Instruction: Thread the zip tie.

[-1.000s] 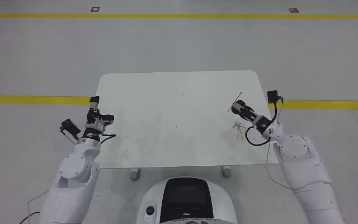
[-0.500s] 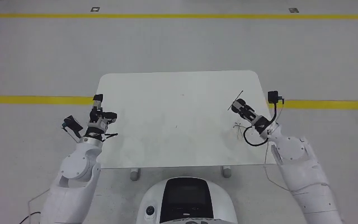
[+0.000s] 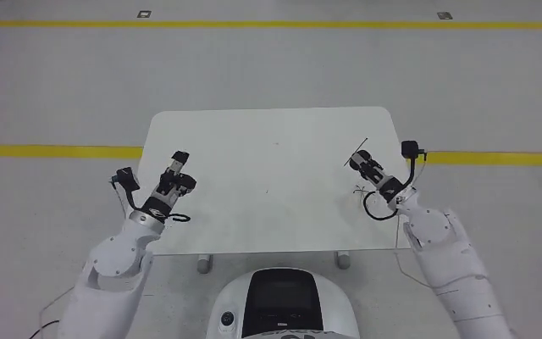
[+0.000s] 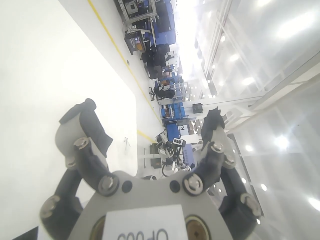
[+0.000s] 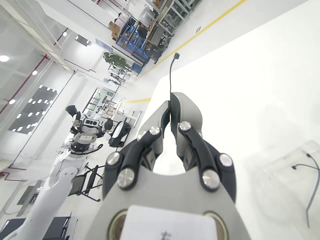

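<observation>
The right hand (image 5: pixel 172 101) has grey metal links joined by round silver screws, and its ribbed black pads are pressed together on the zip tie (image 5: pixel 170 76). The tie is a thin black plastic strip that rises from the fingertips in a slight curve and ends in a small square head. From above, this hand (image 3: pixel 360 159) sits over the right side of the worktop (image 3: pixel 271 186), and the zip tie (image 3: pixel 362 145) sticks out beyond it as a fine dark line.

The left hand (image 4: pixel 150 111) has the same build, with matt black pads on grey links. Its fingers are spread wide with nothing between them. In the top view it (image 3: pixel 182 165) hangs over the left part of the worktop, well apart from the other.

Each hand carries a white sticker with dark print at its base, cut off by the frame edge.

Just beside the right hand lie a few loose ties (image 3: pixel 362 197), thin and bent. In the right wrist view they (image 5: pixel 310 176) rest on something clear and glossy.

The worktop is smooth, white and rounded at its corners. Past it is a pale floor with a yellow line (image 3: pixel 254 24).
</observation>
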Available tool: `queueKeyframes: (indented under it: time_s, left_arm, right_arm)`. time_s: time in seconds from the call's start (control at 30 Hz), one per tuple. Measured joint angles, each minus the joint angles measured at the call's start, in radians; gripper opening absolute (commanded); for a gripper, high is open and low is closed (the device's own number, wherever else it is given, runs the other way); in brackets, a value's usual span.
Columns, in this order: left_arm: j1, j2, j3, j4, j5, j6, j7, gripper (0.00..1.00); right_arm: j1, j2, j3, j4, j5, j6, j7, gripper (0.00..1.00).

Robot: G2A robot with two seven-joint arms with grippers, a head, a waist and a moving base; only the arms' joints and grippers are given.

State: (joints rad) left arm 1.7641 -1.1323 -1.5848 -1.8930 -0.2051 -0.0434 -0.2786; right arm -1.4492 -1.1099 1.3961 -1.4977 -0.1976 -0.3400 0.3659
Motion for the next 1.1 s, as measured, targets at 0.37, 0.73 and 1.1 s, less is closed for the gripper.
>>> queueKeyframes:
  time_s: [0.37, 0.73, 1.1]
  left_arm:
    - [-0.054, 0.004, 0.142, 0.010, 0.163, -0.054, -0.188, 1.00]
    - [-0.067, 0.000, 0.199, -0.008, 0.203, -0.047, -0.174, 1.00]
    - [-0.067, 0.000, 0.199, -0.008, 0.203, -0.047, -0.174, 1.00]
  right_arm:
    - [-0.023, -0.017, -0.026, 0.021, 0.085, 0.000, -0.102, 0.00]
    - [-0.002, -0.022, -0.048, 0.042, 0.126, 0.000, -0.076, 0.00]
    - [-0.009, -0.025, -0.050, 0.036, 0.133, 0.000, -0.095, 0.00]
